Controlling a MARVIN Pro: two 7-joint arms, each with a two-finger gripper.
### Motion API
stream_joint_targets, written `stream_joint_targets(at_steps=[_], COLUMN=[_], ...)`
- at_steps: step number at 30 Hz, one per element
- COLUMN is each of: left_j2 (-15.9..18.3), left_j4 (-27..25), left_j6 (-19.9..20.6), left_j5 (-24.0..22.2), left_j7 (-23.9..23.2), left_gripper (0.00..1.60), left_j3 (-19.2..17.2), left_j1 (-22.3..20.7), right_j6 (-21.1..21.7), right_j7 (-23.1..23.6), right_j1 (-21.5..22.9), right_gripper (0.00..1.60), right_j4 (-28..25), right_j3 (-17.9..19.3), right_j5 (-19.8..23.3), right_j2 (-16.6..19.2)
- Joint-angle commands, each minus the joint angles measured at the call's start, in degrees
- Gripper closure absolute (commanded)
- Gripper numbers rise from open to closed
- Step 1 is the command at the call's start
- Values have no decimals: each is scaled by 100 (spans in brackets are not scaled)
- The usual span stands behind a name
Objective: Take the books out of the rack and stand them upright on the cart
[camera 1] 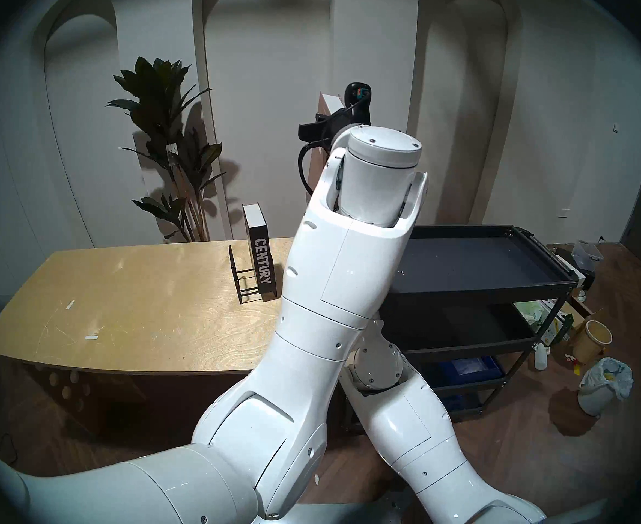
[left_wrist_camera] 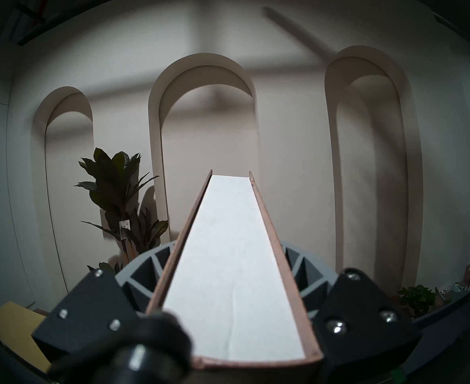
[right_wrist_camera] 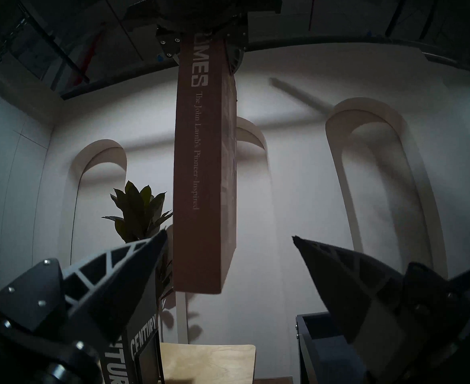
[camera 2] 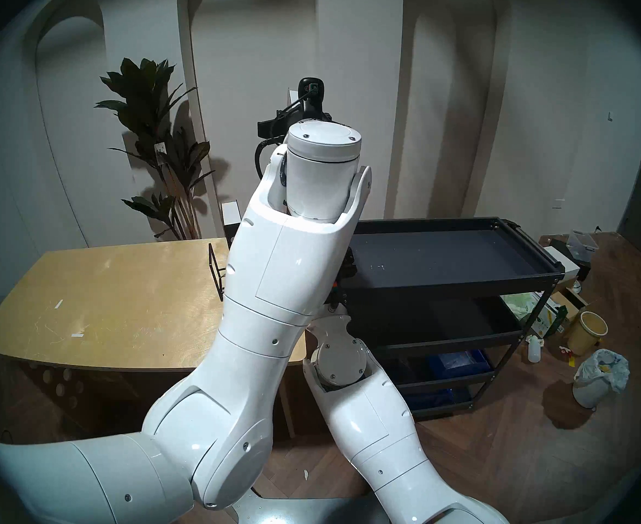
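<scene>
The tall brown hardcover book (right_wrist_camera: pixel 203 164) is clamped upright in mid-air by the left gripper (left_wrist_camera: pixel 228 305). The right gripper (right_wrist_camera: pixel 228 239) is spread wide, empty, below it. The black "CENTURY" book (camera 1: pixel 260 253) is left in the black wire rack (camera 1: pixel 245 279) at the wooden tabletop's (camera 1: pixel 122 304) far edge, beside the black metal cart (camera 1: pixel 500 281).

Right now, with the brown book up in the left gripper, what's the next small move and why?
Probably bring the open right gripper to the brown book's lower end to take it over from the left. The left gripper is clamped on it high in the air, the cart's top tray shows no book yet, and the black book waits in the rack. The right gripper hangs open just below.
</scene>
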Motion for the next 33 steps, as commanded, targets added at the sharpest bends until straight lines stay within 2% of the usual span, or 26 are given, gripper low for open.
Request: stream_joint_targets(at_steps=[1,8,21,33], left_j2=[-37,123,389,923], left_j4=[52,85,-156,-239], left_j6=[-176,-135,55,305], left_j5=[11,-145,-806,-1043], left_j7=[69,189,254,278], left_gripper=[160,160,160,160], left_j3=[186,381,530,912], left_j1=[39,50,174,-23], right_j6=[60,-22,-171,156], right_j7=[-193,-412,-858,-1095], right_j1=[388,607,1180,1666], right_gripper=[0,0,0,0], right_j4=[-75,81,498,798], right_j3=[-224,-272,-369,-293], right_j5=[202,208,294,949], right_j2=[-192,-260,-240,-270])
